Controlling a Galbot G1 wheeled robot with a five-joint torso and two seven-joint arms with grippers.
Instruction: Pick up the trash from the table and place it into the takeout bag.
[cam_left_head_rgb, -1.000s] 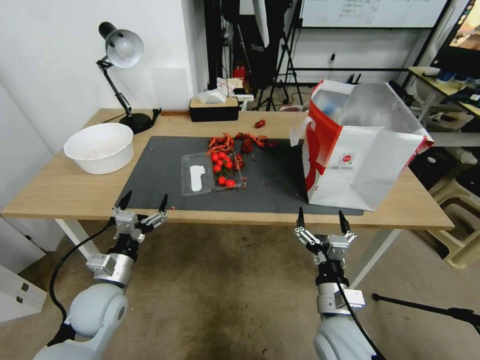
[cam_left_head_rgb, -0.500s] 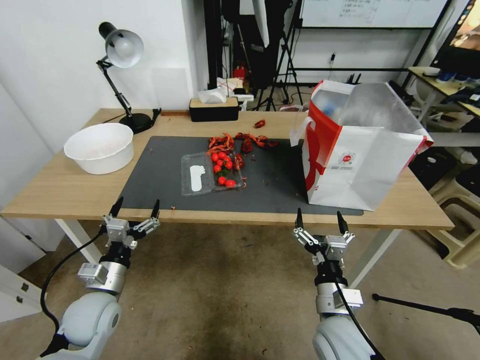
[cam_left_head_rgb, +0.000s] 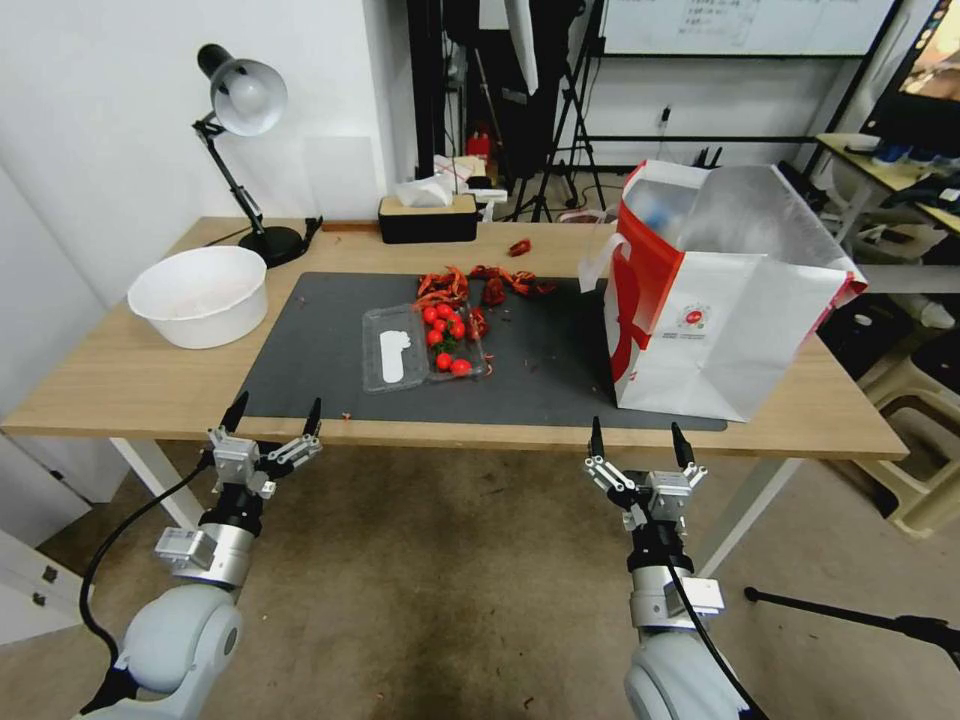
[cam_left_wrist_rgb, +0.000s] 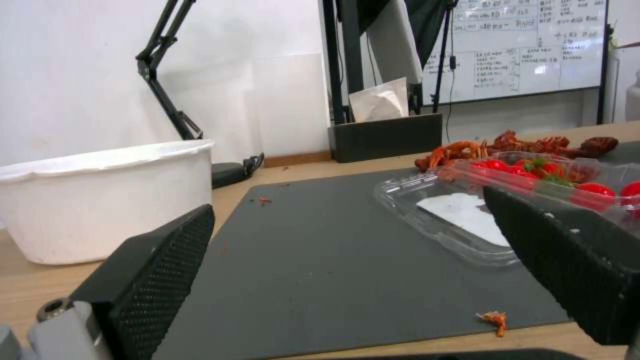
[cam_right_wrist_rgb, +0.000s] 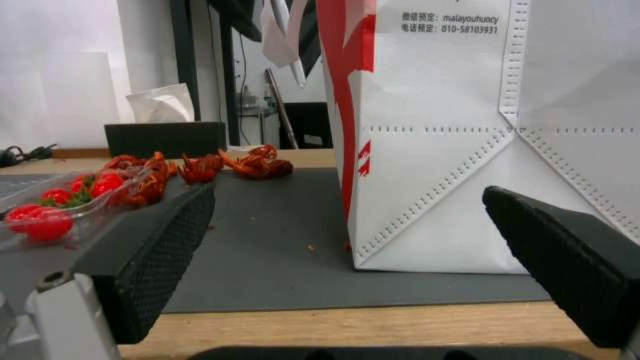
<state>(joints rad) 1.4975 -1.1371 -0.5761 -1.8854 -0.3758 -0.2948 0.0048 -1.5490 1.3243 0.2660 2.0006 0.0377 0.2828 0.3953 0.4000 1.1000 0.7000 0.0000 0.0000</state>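
The takeout bag (cam_left_head_rgb: 722, 300) stands upright and open at 3 o'clock on the table (cam_left_head_rgb: 120, 385), white with red sides. Red shell scraps (cam_left_head_rgb: 480, 285) lie at 12 o'clock beside an open clear tray (cam_left_head_rgb: 420, 345) of red tomatoes.

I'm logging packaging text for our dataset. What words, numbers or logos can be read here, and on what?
"malayouhuocy" above "010-58103931", after the Chinese labels "微信预定:" and "电话预定:": printed on the takeout bag.
Round red logo on the takeout bag: its text is too small to read.
Whiteboard writing: too blurred to read.
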